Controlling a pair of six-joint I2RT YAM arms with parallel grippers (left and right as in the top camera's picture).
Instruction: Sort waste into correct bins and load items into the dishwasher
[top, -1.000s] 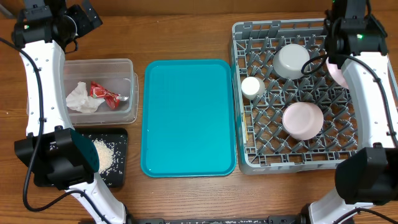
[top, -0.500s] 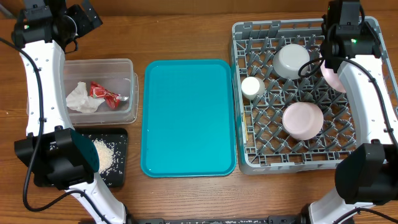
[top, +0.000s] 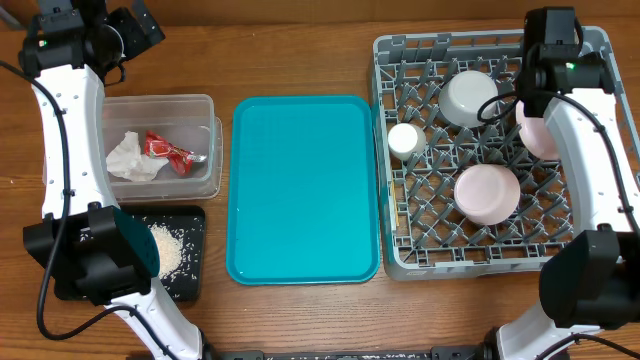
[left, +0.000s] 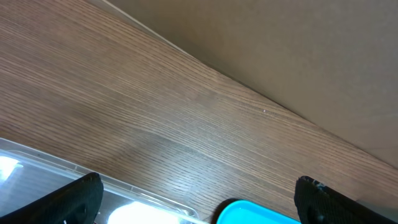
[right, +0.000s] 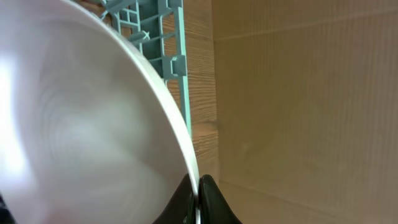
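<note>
Right wrist: right claw (right: 196, 198) pinches pink plate (right: 74, 124) rim beside rack (right: 171, 37) wall; left claw (left: 199, 198) spread.

We see a matt, grained wooden table (top: 300, 60), a smooth glossy teal plastic tray (top: 305, 190), a matt grey plastic rack (top: 470, 262), a glossy smooth plate (right: 74, 124), a clear plastic tub (top: 160, 100), a crumpled paper napkin (top: 128, 158) and a shiny crinkled wrapper (top: 165, 150).

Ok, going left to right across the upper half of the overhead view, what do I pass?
First the clear tub → teal tray → dish rack, and inside it white cup → white bowl → pink plate.
</note>
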